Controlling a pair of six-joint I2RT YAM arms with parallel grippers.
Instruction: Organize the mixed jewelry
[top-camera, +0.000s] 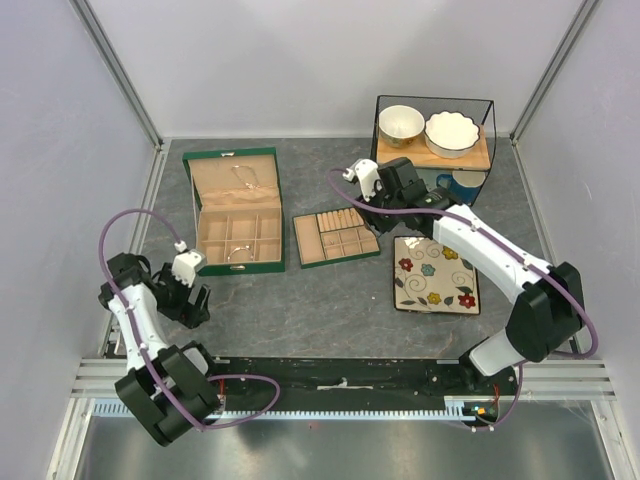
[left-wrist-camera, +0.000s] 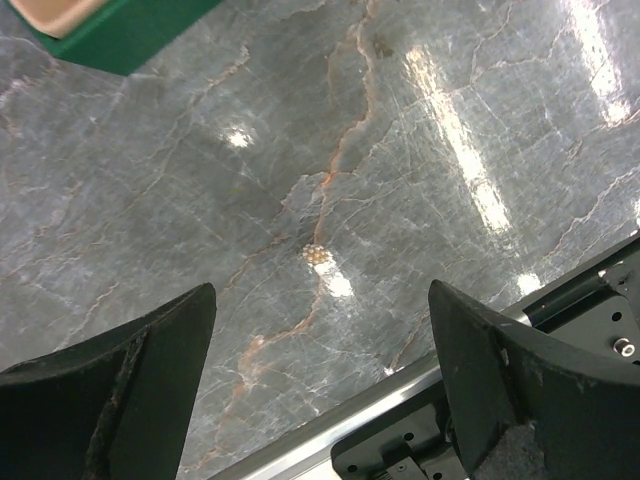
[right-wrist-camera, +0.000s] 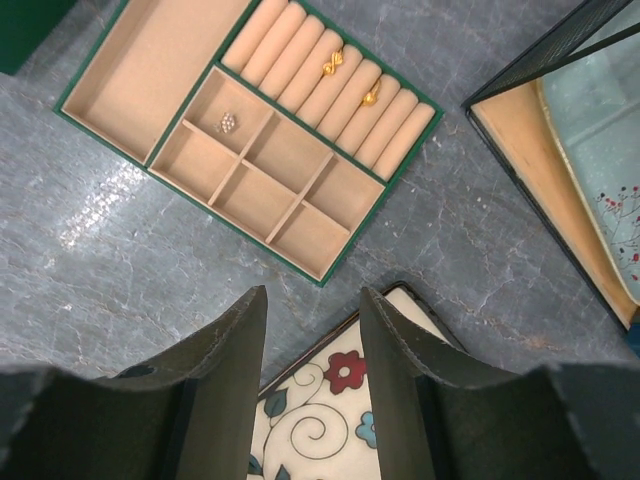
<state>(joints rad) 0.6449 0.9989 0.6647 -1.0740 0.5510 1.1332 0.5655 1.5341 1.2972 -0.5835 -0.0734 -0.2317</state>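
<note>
Just two gold rings (right-wrist-camera: 335, 65) between tan rolls (right-wrist-camera: 288, 45).

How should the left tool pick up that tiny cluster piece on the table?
Come straight down from above and pinch across the cluster piece itself. It is a tiny, low clump lying flat on the table, with no other hold showing.

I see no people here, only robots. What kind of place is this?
Probably a robot test booth: a left arm and right arm bolted to the grey table, plain white walls framed by metal bars, and a green jewelry box set out like a prop.
</note>
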